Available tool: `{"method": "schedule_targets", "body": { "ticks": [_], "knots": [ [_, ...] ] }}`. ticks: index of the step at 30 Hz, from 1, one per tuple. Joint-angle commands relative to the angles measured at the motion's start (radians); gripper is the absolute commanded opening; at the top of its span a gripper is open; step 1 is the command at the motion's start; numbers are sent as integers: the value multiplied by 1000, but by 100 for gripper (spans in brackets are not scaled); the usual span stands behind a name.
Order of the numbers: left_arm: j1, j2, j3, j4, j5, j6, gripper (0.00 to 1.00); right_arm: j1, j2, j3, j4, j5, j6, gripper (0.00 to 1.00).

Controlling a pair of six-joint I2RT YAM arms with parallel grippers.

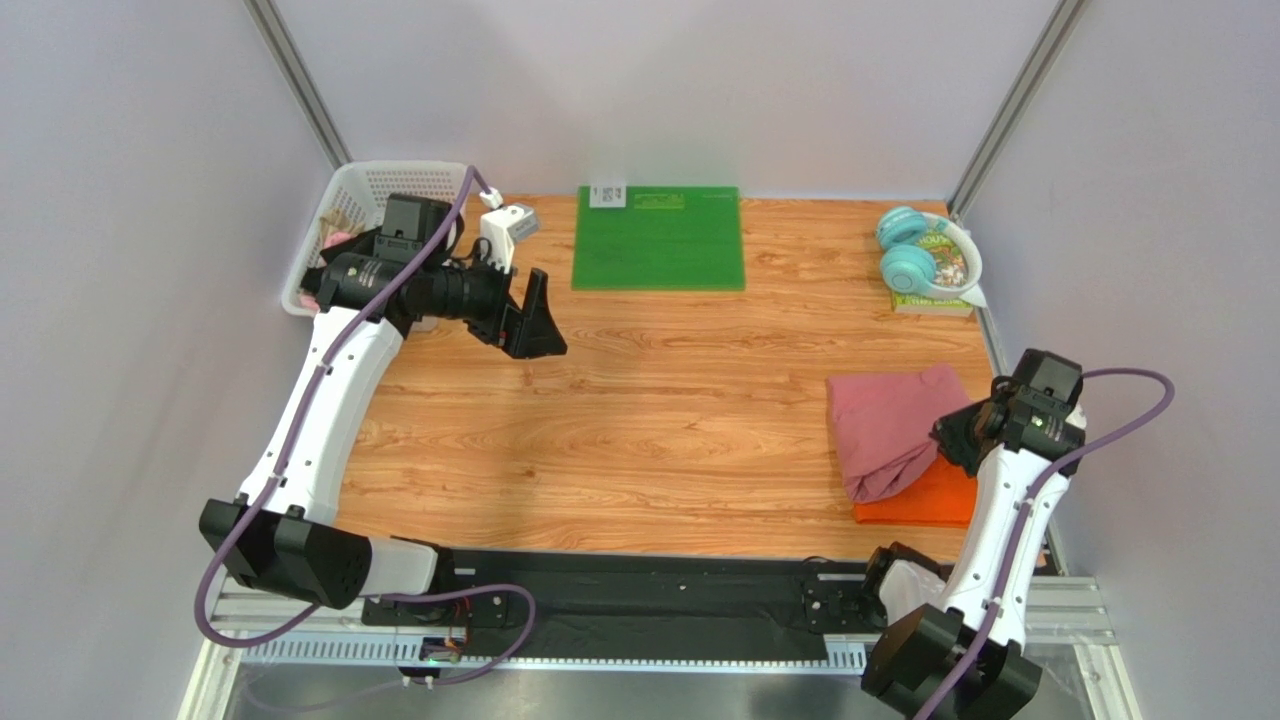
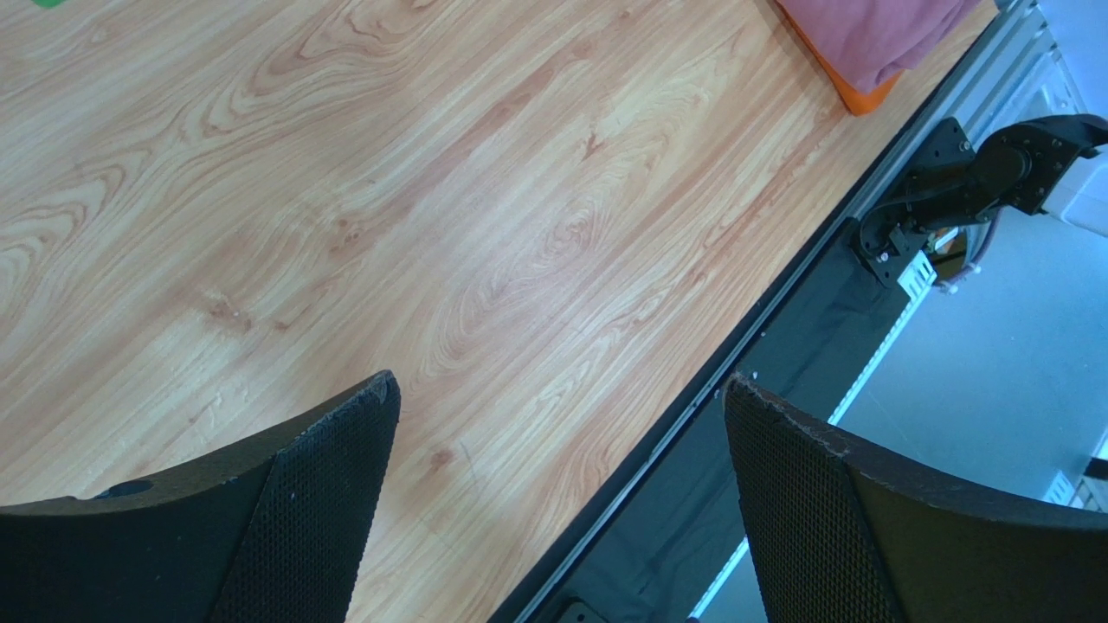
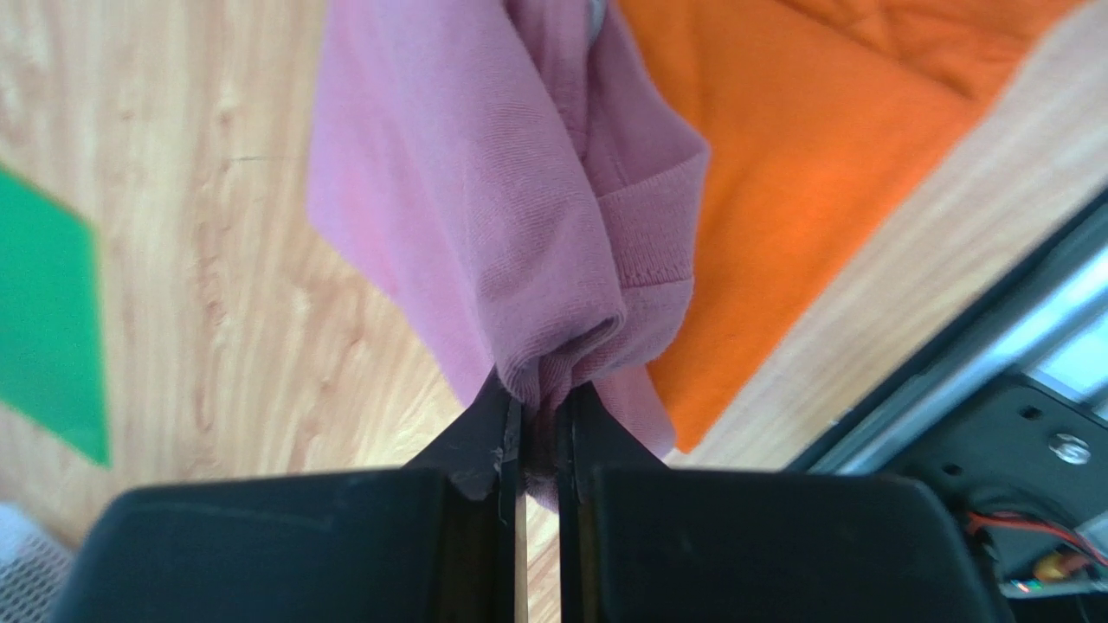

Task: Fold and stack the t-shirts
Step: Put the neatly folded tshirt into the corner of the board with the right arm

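Pink t-shirt (image 1: 887,420), lengthwise near-to-far on orange t-shirt (image 1: 932,497), pinched by right tool (image 3: 540,418); left tool (image 2: 559,390) released.

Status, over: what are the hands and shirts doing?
Right hand shut on pink shirt, atop orange shirt. Left hand open, empty. Nothing in the way.

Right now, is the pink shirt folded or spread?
Folded: the pink shirt lies doubled over the orange shirt, right pincer pinching its edge.
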Motion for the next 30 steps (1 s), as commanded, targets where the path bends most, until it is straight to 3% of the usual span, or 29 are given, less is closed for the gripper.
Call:
{"method": "schedule_targets", "body": {
  "ticks": [1,4,6,7,11,15,22,24,25,26,27,28,30],
  "knots": [
    [6,-39,27,0,20,0,100,-3,-33,5,-91,137,20,0],
    [6,-33,35,-9,17,6,100,-3,-55,20,-131,159,56,3],
    [6,-26,45,-13,14,7,100,-3,-41,3,-146,103,48,21],
    [6,-26,48,-15,11,9,100,-3,-32,-6,-170,67,39,36],
    [4,-17,71,-21,10,20,100,-3,8,-30,-264,30,-3,56],
    [6,3,85,-38,-3,32,100,-5,-39,-14,-330,5,2,61],
    [6,47,150,-73,-9,33,100,12,21,305,-465,189,36,60],
    [4,52,157,-75,-12,30,100,14,7,330,-391,99,43,59],
    [4,58,162,-73,-10,26,100,27,-5,315,-337,-68,59,59],
    [6,61,164,-73,-12,23,100,37,-22,236,-272,-157,94,60],
    [6,64,165,-73,-7,18,100,44,-24,177,-91,-265,112,63],
    [6,69,168,-73,-4,12,100,61,-19,105,-12,-440,149,64],
    [6,69,171,-73,-4,6,100,70,43,-42,204,-592,235,66]
  ]
}}
